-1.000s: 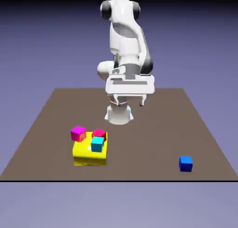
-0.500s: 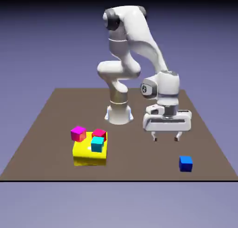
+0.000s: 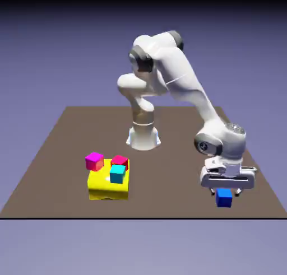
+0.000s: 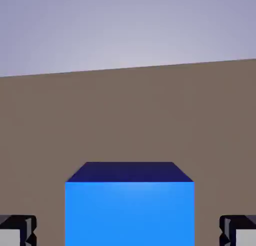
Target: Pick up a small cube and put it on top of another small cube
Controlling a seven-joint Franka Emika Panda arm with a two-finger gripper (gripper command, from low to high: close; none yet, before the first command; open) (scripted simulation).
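Blue cube (image 3: 224, 197) is sitting by the counter's (image 3: 140, 184) front edge, near its right corner in the exterior view. Around it the pincer (image 3: 226, 194) is standing spread, fingers clear of both sides; the grasping step is probably underway, calling for closing, then lifting.

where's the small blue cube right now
The small blue cube sits on the table near its front edge, at the exterior view's right; in the hand view it lies between the open pincer's fingertips, with gaps on both sides.
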